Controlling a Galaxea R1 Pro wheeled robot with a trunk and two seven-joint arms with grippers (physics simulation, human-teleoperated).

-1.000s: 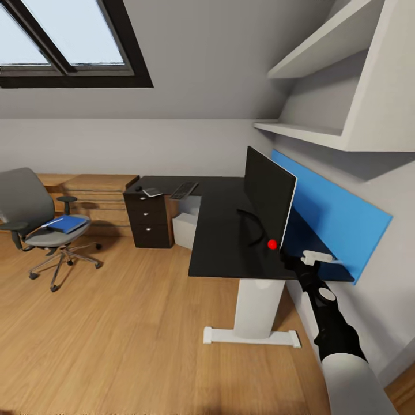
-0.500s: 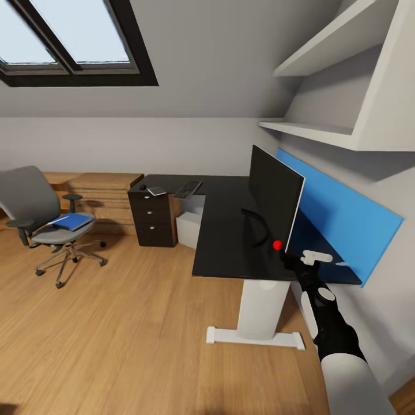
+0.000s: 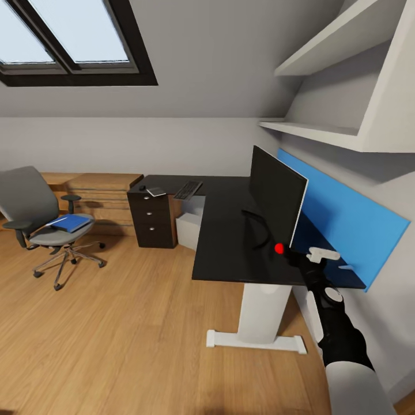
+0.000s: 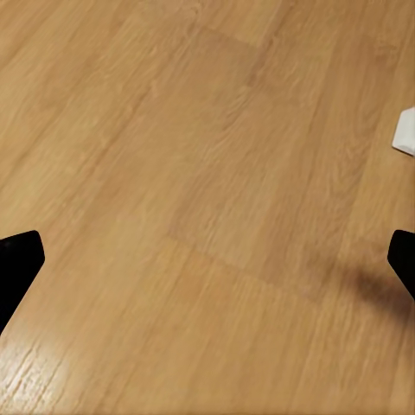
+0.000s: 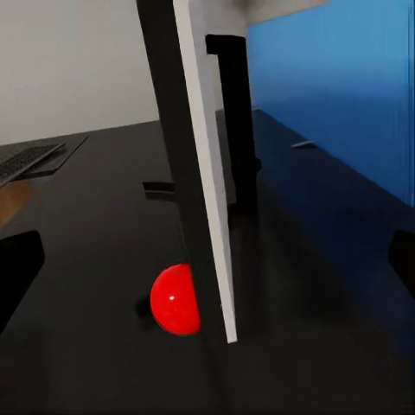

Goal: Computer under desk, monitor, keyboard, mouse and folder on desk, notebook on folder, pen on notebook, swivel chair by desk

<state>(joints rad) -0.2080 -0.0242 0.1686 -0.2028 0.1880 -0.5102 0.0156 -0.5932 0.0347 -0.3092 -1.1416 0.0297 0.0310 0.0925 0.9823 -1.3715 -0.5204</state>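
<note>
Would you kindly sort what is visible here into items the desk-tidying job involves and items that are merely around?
Part of the job:
monitor
keyboard
folder
swivel chair
desk
computer

Merely around:
drawer unit
wall shelves
blue panel
skylight

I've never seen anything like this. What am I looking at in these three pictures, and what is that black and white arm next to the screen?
It is a simulated wheeled robot with two arms, steered by a person. The big picture comes from a camera on its head. The arm you mean is its right arm, whose right gripper reaches toward the monitor standing on the black desk. The keyboard lies at the desk's far end, and a blue folder rests on the swivel chair. The other two pictures come from cameras near each gripper: the right one looks along the monitor's edge, the left one down at the wooden floor. Both grippers are open, holding nothing.
</note>
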